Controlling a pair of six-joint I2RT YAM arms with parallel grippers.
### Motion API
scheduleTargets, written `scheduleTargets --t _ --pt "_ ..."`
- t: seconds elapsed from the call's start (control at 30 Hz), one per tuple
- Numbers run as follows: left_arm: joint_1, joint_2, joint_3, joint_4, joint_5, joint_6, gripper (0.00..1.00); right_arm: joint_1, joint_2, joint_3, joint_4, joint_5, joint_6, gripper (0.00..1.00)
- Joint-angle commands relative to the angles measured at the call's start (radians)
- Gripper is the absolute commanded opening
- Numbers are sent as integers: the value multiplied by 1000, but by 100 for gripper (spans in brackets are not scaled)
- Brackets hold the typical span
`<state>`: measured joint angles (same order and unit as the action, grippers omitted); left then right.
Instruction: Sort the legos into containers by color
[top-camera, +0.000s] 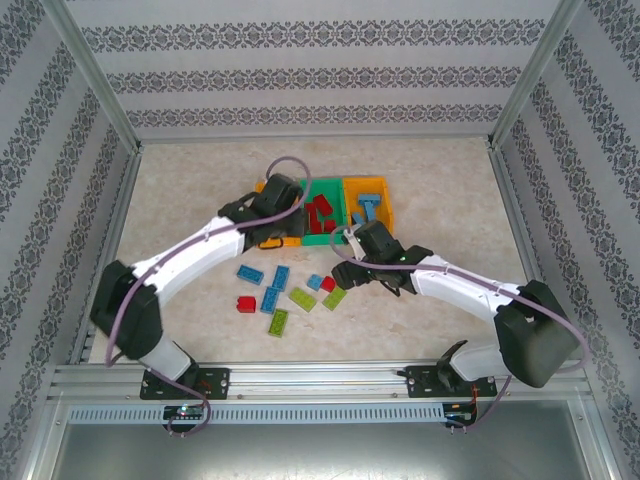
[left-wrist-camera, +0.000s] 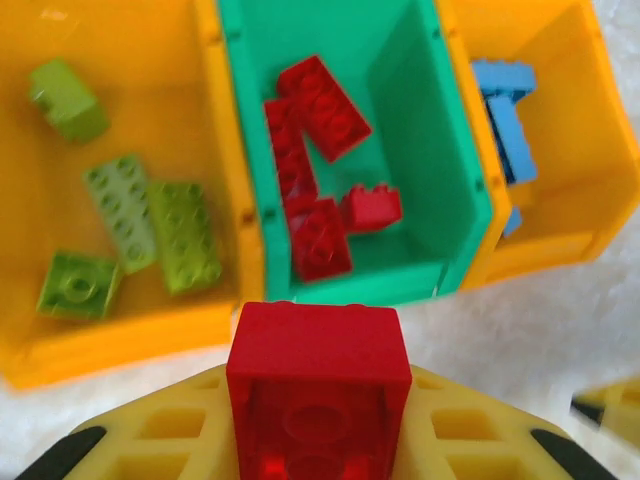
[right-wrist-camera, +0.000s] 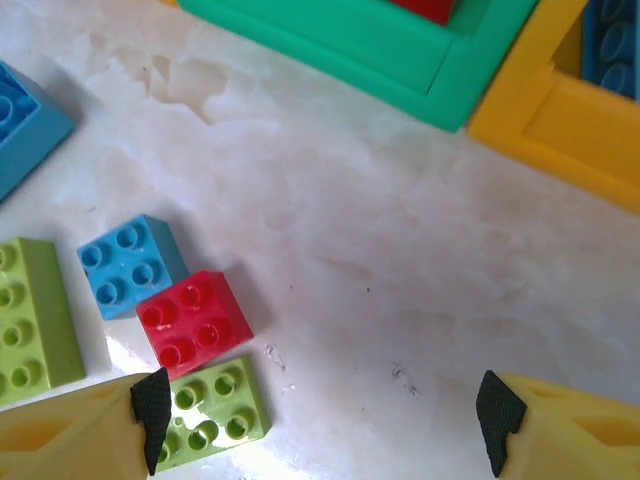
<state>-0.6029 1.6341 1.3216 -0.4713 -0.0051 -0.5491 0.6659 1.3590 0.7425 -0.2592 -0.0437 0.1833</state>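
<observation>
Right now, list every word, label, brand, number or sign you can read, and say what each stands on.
No readable text, number or sign anywhere.
Held red brick: surface blurred, nothing legible.
Loose blue brick: studs too blurred to show any lettering.
Green bin: plain walls, no label.
Patterned walls: ornament only, no words.

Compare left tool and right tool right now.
The left tool is shut on a red brick; the right tool is open, holding nothing. The left tool hangs just short of the green bin; the right tool hangs over the table beside loose bricks. Both have yellow fingers with black pads.
</observation>
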Motion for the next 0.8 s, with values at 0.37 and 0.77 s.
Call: scheduleTargets --t 0.37,0.77 --pt "98 516 634 -131 165 127 36 86 71 32 21 -85 -135 83" --pt "98 482 585 -81 170 88 81 125 222 151 -90 -84 -231 77"
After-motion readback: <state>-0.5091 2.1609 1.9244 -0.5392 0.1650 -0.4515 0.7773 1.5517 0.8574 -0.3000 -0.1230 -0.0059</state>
